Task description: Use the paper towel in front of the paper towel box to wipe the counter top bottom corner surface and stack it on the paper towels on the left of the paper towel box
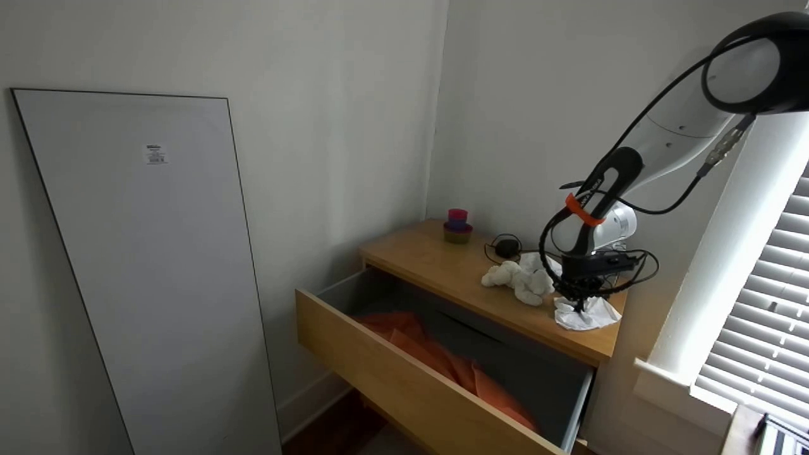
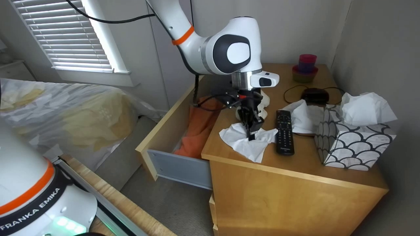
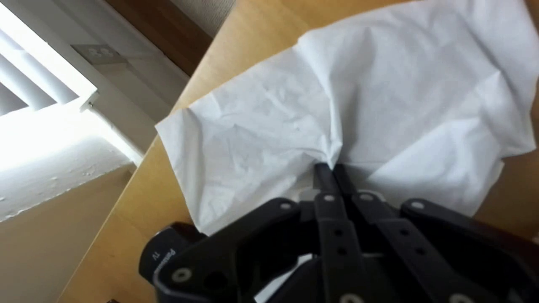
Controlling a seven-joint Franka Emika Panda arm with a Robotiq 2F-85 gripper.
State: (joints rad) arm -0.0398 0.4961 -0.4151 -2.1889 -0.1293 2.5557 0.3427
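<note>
Over the wrist view I have the pincer [image 3: 331, 167] drawn closed, a gathered fold of the paper towel [image 3: 404, 88] pinched between its tips. In an exterior view I see the towel lying rumpled on the surface [image 2: 303, 154] near a corner, just beside the remote [image 2: 284, 134], which separates it from the paper towel box [image 2: 359, 144].

Arm [image 2: 193, 54]: smooth white, rounded shells. White oval panel [image 2: 238, 53] ringed in black at a joint. Orange bands [image 2: 183, 35]; black collar [image 2: 31, 209] reads FRANKA EMIKA in white, light [image 2: 69, 225] glowing green-white below. Silver ring [image 2: 241, 80] at the wrist. Black cables [image 2: 118, 22] outside the shell, metallic connector [image 1: 725, 147] in line. End effector [image 3: 332, 169]: black linkage, flat fingers [image 3: 330, 210] with round holes, pale screw heads [image 3: 182, 275].
</note>
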